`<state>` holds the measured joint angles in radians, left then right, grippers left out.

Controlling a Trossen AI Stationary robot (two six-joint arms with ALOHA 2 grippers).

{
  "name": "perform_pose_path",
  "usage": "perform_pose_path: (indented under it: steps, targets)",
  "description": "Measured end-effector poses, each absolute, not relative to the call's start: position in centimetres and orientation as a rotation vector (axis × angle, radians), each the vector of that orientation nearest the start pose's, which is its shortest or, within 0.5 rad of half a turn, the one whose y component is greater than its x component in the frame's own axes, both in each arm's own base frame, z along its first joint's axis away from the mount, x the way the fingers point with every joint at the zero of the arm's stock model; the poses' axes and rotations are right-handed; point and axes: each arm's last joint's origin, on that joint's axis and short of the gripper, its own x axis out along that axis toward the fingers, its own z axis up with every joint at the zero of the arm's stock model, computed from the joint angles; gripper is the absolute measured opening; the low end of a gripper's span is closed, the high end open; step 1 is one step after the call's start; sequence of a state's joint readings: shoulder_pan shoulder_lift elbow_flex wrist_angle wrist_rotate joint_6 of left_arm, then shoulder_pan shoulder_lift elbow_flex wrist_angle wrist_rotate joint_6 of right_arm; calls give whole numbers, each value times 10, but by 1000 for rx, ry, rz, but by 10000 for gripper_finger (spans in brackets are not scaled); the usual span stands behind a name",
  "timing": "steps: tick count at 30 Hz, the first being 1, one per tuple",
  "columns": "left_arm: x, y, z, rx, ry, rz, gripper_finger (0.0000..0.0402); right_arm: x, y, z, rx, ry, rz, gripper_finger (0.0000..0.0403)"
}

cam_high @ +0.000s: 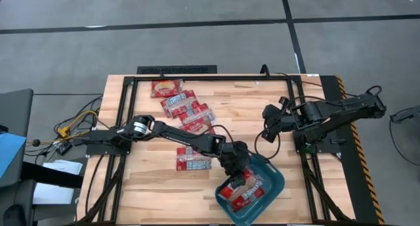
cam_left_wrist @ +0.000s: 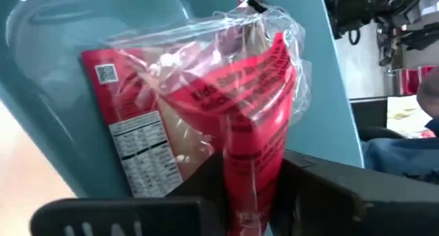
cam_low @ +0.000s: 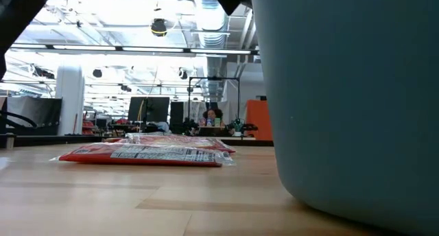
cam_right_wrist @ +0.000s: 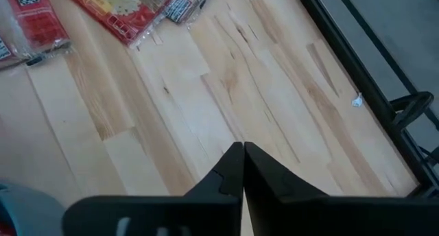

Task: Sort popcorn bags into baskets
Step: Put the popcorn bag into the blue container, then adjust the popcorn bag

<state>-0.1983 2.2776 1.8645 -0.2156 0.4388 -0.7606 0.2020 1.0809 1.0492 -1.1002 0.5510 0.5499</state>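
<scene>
Left gripper (cam_left_wrist: 250,195) over the teal tub (cam_high: 274,180), fingers pinching a red popcorn bag (cam_left_wrist: 254,105), right gripper (cam_right_wrist: 243,169) pressed together above bare table (cam_right_wrist: 274,92), more bags (cam_high: 187,108) in a row.

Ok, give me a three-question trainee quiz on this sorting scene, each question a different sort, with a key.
1. True or false: the right gripper holds a bag.
2. Multiple choice: the left gripper is
A. over the basket, shut on a red popcorn bag
B. parked off the table
C. open over bare wood
3. Fill in: the bags not yet sorted lie on the ____ table.

Key: 1 false, its fingers are shut with nothing between them, above bare wood. 2 A. 3 wooden.
</scene>
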Motion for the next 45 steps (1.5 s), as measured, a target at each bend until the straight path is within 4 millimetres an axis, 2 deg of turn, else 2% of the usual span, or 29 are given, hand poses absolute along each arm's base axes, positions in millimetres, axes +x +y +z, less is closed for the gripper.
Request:
perform_pose_path:
  steps: [4,7,19,25,28,31,36,38,41,43,45]
  targets:
    - [503,-115,205,-759,819,-302,41,181,22,305,75,926,-581,25]
    - [504,-118,206,-748,802,-321,53,181,22,305,76,926,-582,24]
    - [501,-130,207,-692,812,-421,196,181,22,305,76,925,-581,42]
    - [504,-108,216,-749,869,-503,228,181,22,305,77,925,-581,42]
    - [500,-91,217,-785,980,-500,231,181,22,305,79,924,-583,42]
    - [485,-78,223,-772,1160,-466,229,181,22,305,84,922,-585,42]
    - [438,-73,254,-482,1412,-242,229,182,22,305,85,920,-585,42]
    - [420,-75,268,-344,1450,-139,229,182,22,305,86,919,-584,42]
    - [395,-82,288,-161,1421,-2,229,182,22,305,88,914,-583,42]
    - [375,-82,292,-109,1416,71,229,182,22,305,87,914,-582,42]
    - [352,-78,289,-139,1422,120,229,182,22,306,89,913,-582,42]
